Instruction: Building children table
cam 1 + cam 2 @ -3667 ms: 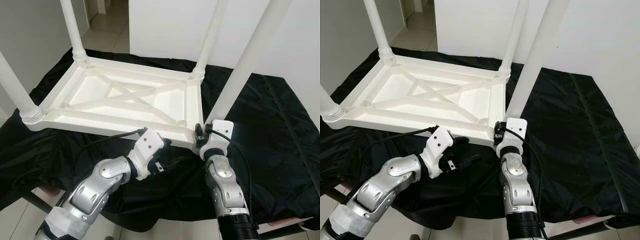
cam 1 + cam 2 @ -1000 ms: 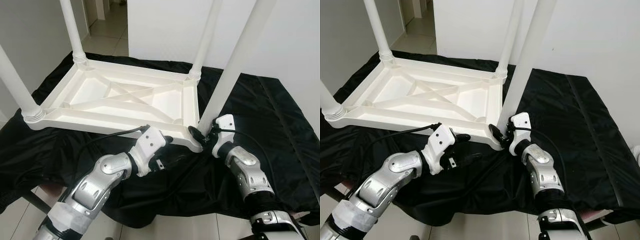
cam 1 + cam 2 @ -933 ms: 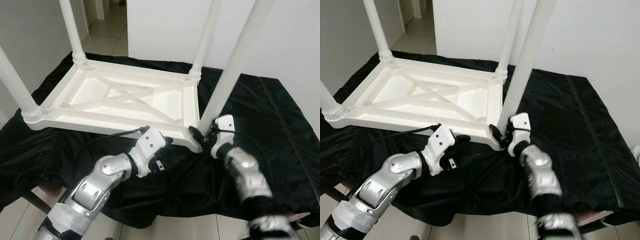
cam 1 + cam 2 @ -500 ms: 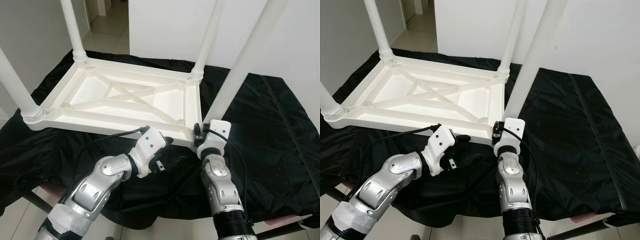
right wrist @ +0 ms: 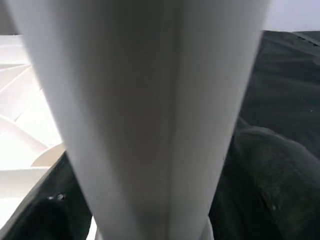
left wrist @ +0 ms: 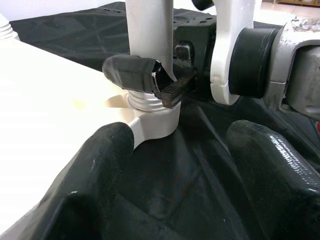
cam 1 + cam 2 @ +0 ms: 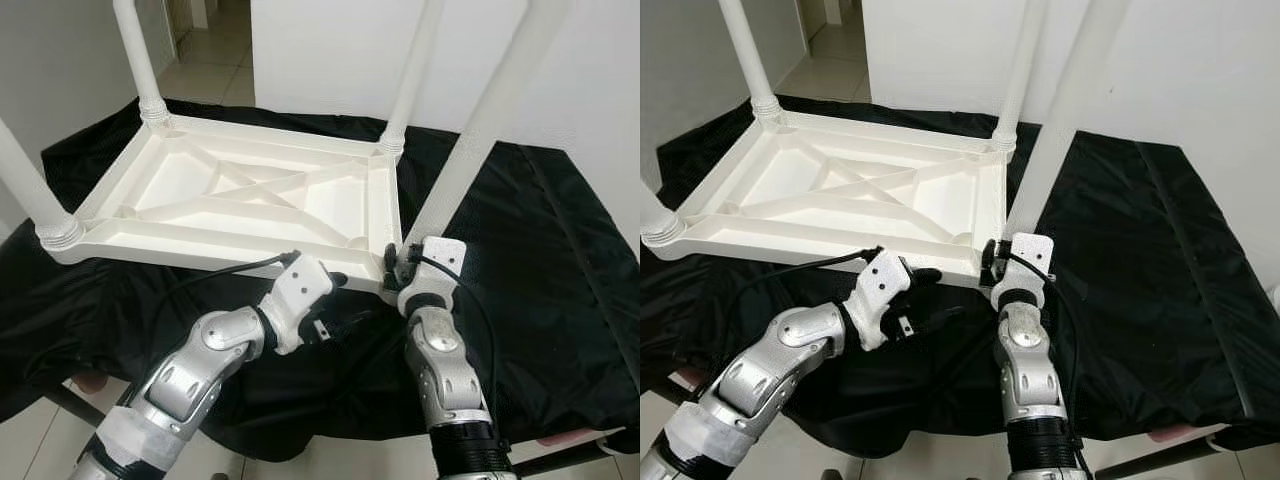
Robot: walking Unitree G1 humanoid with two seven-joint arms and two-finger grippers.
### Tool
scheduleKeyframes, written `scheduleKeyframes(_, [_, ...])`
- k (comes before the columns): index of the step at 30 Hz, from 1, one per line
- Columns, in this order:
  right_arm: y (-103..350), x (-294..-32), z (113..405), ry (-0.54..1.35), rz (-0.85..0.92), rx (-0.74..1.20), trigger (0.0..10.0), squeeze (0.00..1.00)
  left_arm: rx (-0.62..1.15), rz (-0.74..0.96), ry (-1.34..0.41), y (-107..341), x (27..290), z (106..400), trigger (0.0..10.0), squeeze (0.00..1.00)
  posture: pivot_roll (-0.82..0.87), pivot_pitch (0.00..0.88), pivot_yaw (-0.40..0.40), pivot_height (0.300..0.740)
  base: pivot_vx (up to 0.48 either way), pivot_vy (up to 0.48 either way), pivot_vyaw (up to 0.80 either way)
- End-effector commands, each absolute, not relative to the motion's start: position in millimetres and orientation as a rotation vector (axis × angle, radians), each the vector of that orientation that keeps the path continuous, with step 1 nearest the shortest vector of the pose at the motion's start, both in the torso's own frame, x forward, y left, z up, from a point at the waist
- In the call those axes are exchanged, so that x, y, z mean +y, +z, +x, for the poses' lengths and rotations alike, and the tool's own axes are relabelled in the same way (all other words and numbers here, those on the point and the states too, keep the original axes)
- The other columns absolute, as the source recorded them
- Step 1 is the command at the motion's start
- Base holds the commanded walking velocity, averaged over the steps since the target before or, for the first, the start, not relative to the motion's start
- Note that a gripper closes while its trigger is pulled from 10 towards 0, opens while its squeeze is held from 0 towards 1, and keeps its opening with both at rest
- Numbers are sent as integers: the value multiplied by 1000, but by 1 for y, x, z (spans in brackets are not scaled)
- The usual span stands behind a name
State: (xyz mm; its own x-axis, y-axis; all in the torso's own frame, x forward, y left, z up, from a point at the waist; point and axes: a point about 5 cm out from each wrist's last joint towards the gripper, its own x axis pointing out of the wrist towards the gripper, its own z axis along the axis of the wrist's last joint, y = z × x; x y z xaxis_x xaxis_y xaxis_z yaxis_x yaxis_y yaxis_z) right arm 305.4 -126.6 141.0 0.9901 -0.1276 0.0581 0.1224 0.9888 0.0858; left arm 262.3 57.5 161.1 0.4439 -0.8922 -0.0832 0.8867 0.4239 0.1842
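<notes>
On black cloth, head views: white table upside down, legs up. R gripper at near right corner, fingers open around base of fourth leg. L gripper just below near edge, beside that corner.

L wrist view: own fingers spread apart, gripping nothing; R fingers open around leg above threaded socket.

R wrist view: leg close-up between blurred fingers.

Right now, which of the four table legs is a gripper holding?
None: the right gripper is open around the near-right leg's base at the socket; the other three stand untouched.
</notes>
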Motion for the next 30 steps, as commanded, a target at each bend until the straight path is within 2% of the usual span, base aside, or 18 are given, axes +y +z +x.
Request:
scheduleKeyframes(1, [139,-124,300,-105,108,-73,10000,1000,-15,231,-1157,160,56,260,10000,0,15,67,-58,740,0,0,0])
scheduleKeyframes(6, [143,-129,298,-62,112,-101,10000,1000,-18,230,-1151,161,57,261,10000,0,17,65,-60,740,0,0,0])
scheduleKeyframes(7, [142,-135,297,-29,112,-104,10000,0,-19,230,-1148,161,57,261,10000,0,22,63,-62,740,0,0,0])
scheduleKeyframes(9, [142,-139,297,5,111,-105,10000,0,-19,230,-1146,161,58,261,10000,0,22,63,-62,740,0,0,0])
scheduleKeyframes(10, [141,-145,297,113,101,-101,10000,0,-19,232,-1144,160,58,261,10000,0,23,61,-61,740,0,0,0])
scheduleKeyframes(16, [141,-151,298,218,64,-100,10000,0,-20,234,-1143,160,58,261,10000,0,20,60,-59,740,0,0,0])
scheduleKeyframes(21, [143,-163,308,398,-34,-95,10000,0,-25,239,-1146,162,57,263,10000,0,21,52,-54,740,0,0,0])
scheduleKeyframes(30, [146,-166,321,626,-97,-64,10000,0,-31,242,-1152,163,56,265,10000,0,27,44,-50,740,0,0,0])
